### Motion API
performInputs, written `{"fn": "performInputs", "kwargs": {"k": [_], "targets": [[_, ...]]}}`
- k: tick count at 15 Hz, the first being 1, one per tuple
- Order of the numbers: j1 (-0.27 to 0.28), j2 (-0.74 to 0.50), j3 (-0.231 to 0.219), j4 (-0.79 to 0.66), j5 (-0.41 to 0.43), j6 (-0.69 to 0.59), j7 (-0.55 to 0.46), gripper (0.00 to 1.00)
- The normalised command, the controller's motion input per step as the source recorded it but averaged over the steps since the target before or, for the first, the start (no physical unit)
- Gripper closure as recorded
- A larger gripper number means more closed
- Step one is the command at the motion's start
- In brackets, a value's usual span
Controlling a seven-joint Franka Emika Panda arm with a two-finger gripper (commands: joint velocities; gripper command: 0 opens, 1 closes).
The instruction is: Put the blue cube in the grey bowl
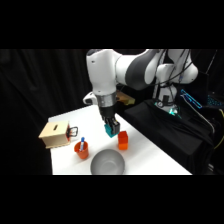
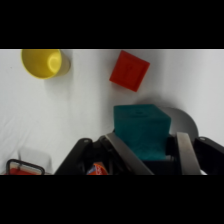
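Observation:
The blue cube (image 2: 141, 131) sits between my gripper's two fingers, lifted off the table. In the side view the gripper (image 1: 111, 129) hangs from the white arm with the blue cube (image 1: 109, 131) in it, above the table and just left of an orange-red block (image 1: 122, 140). The grey bowl (image 1: 107, 162) stands at the table's front edge, below and slightly left of the gripper. In the wrist view a curved edge of the grey bowl (image 2: 182, 120) shows behind the cube on the right.
An orange cup (image 1: 81, 149) with a small item in it stands left of the bowl. A wooden box (image 1: 55, 134) sits at the table's left. The wrist view shows a yellow cup (image 2: 42, 62) and the orange-red block (image 2: 129, 70) on the white table (image 2: 75, 110).

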Motion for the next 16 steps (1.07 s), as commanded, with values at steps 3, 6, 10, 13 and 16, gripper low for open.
{"fn": "performInputs", "kwargs": {"k": [3,6,10,13,16], "targets": [[0.118,0.18,0.056,0.2,-0.15,0.1,0.23,0.74],[0.086,0.28,0.037,0.25,-0.113,0.19,0.15,0.74],[0.073,0.32,-0.006,0.32,-0.114,0.21,0.14,0.74],[0.076,0.33,-0.052,0.34,-0.113,0.18,0.13,0.74],[0.077,0.32,-0.078,0.32,-0.092,0.17,0.11,0.74]]}}
